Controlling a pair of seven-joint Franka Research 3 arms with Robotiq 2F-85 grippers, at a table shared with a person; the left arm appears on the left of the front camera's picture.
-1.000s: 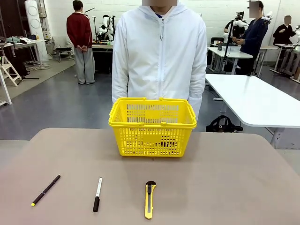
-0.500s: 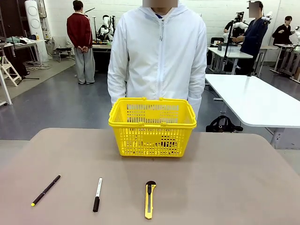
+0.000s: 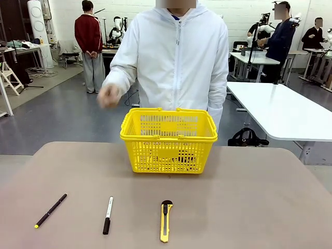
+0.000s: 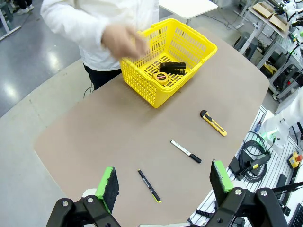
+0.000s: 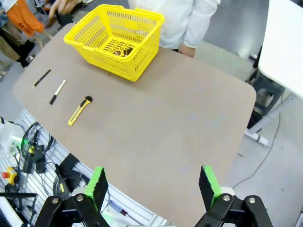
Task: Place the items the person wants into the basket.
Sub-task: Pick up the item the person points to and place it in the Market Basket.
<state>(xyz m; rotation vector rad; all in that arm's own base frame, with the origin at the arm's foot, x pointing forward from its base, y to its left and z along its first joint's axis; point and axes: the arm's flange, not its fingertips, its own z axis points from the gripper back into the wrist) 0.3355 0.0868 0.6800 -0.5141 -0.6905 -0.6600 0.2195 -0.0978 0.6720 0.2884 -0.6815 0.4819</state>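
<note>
Tape measure (image 4: 164, 77) already in the basket (image 3: 168, 155), pen (image 3: 51, 210) on the surface nearside & left of the basket, person's hand (image 3: 108, 95) raised by its left rim, prob. signalling; left fingers (image 4: 108, 185) & right fingers (image 5: 98, 183) spread wide, nothing held, so next: left arm down onto pen.

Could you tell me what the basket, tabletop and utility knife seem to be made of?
The basket looks like glossy yellow moulded plastic, given its uniform lattice walls. The tabletop seems a matte beige laminate, smooth without visible grain, though that is uncertain. The utility knife appears yellow plastic with a black slider.
</note>
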